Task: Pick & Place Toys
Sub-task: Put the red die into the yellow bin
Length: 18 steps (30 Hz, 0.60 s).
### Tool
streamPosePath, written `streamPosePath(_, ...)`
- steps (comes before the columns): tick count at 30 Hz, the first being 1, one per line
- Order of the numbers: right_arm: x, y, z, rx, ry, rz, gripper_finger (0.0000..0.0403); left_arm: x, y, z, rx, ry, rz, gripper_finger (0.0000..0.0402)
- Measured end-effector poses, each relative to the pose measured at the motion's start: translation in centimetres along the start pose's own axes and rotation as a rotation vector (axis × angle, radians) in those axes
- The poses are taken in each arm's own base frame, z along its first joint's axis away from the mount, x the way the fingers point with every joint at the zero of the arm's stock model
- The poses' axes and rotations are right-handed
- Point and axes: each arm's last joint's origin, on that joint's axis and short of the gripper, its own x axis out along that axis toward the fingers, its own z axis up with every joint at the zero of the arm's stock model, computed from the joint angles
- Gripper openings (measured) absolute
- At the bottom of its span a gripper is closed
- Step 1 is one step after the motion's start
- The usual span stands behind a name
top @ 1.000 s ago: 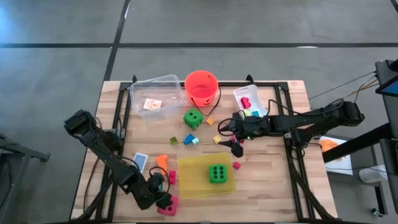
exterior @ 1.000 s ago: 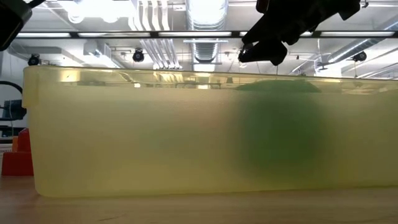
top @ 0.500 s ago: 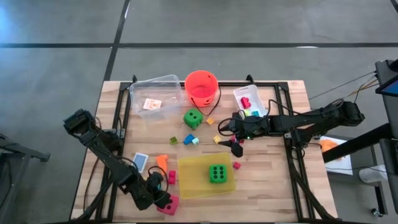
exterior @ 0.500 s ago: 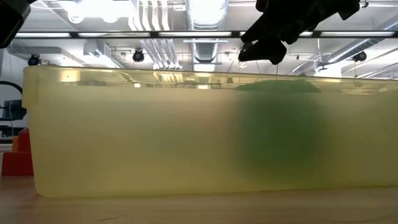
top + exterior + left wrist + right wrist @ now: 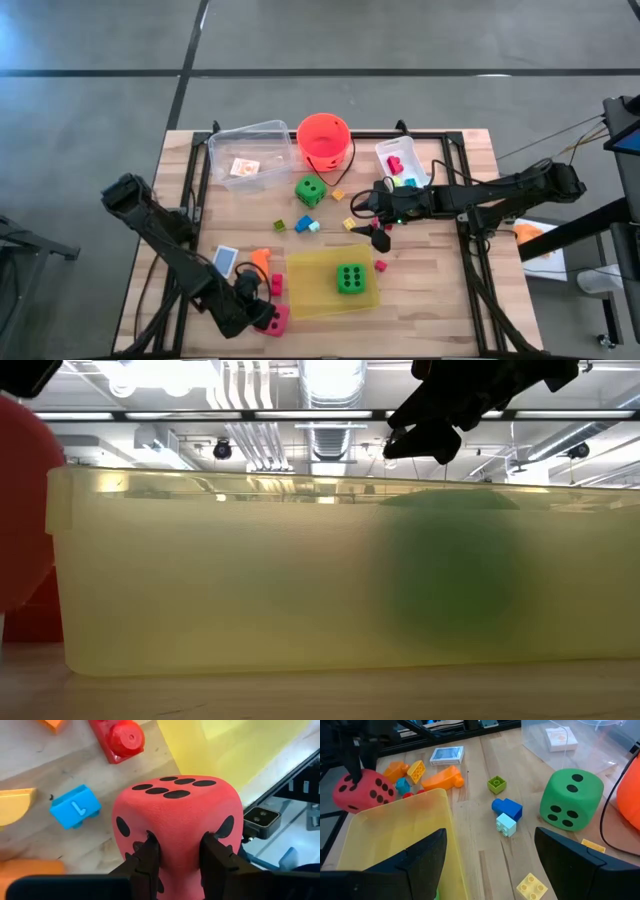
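My left gripper (image 5: 262, 318) is shut on the pink dice (image 5: 273, 320) near the table's front edge, just left of the yellow tray (image 5: 310, 290). The dice shows as a red blur (image 5: 20, 510) at the left of the low view. One green dice (image 5: 350, 278) lies in the tray. Another green dice (image 5: 310, 191) rests on the table before the orange-red bucket (image 5: 323, 140). My right gripper (image 5: 380, 236) hangs open above the table, past the tray's far right corner. Small bricks (image 5: 305, 224) lie scattered at mid-table. My left gripper pinches the pink dice between its two fingers (image 5: 149, 855), on the side turned toward the wrist (image 5: 177, 852), where the foam is dented in. The fingers slant down from the table's left. The dice is off the table, its six-dot face (image 5: 172, 787) tipped up.
A clear tub (image 5: 250, 150) holding a card stands at the back left beside the bucket. A small white tray (image 5: 400, 160) with bricks is at the back right. A red brick (image 5: 120, 740), a blue brick (image 5: 75, 810) and orange pieces (image 5: 260, 258) lie by the left gripper.
My left gripper has risen with the pink dice, which now hangs clear of the table and has come into the low view at the left. My right arm has kept still.
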Motion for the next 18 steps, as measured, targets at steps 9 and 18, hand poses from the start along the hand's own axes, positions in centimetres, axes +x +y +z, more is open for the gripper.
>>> streamPosePath(9,0.0,0.0,0.0,-0.002,-0.001,0.0,0.0297,-4.3,-3.1,-0.1,0.074,-0.047,0.057,0.0085)
streamPosePath(18,0.0,0.0,0.0,0.012,-0.001,0.001,0.0297,-7.4,-6.0,1.1,0.192,-0.253,-0.043,0.0084)
